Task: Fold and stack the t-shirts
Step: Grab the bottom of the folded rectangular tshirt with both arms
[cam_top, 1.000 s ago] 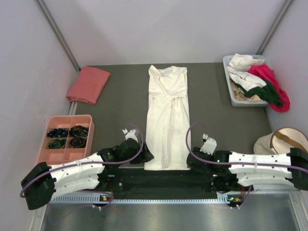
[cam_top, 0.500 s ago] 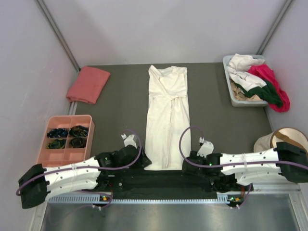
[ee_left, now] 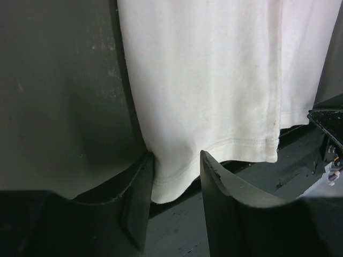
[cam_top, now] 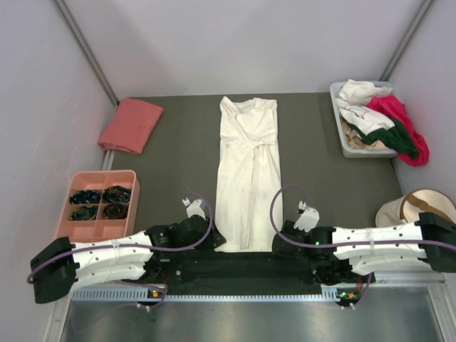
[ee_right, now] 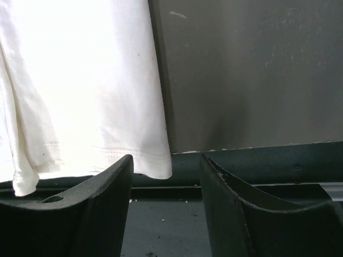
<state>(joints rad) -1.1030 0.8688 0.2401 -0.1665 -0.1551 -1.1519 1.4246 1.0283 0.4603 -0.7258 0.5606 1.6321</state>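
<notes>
Left gripper (ee_left: 176, 155) stands spread astride one hem corner of the cream shirt (cam_top: 248, 178), laid flat lengthwise; right gripper (ee_right: 166, 156), also spread, sits beside the other corner. We judge grasping is underway: next, pinch both corners and fold toward the collar.

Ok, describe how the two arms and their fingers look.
The left arm and the right arm both have white shells with black joints and black bases. A thin purple cable loops at each wrist. The fingers are matte black, broad and tapering, with slightly scuffed edges.
</notes>
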